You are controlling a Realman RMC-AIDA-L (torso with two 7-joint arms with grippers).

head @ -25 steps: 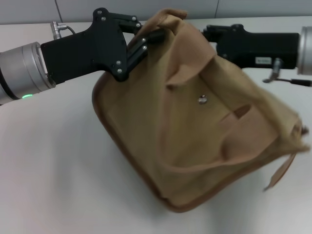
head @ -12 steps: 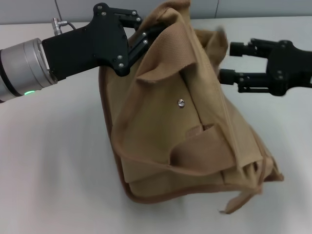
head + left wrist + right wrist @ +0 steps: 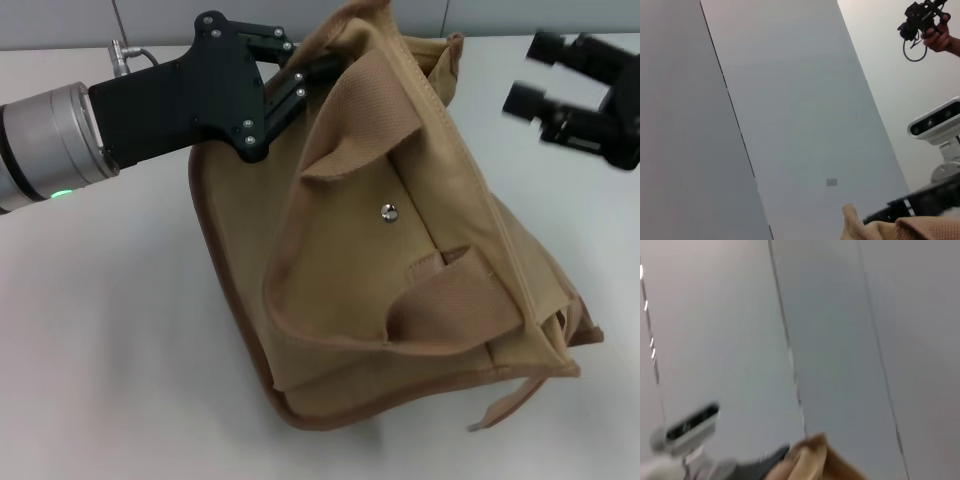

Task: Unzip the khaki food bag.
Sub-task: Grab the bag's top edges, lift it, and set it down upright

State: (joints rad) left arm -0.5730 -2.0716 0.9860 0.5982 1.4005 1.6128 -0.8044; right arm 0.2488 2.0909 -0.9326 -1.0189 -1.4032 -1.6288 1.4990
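Left claw [image 3: 300,75] gripping khaki food bag [image 3: 400,260] top, right claw [image 3: 540,75] open, apart

White tabletop [image 3: 120,330], grey wall panels [image 3: 790,100], white camera unit [image 3: 936,122] by wall

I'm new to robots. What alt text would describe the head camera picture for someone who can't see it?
A khaki food bag sits tilted on a white table, its top corner gripped by the left claw. The right claw hangs open beside the bag, not touching it.
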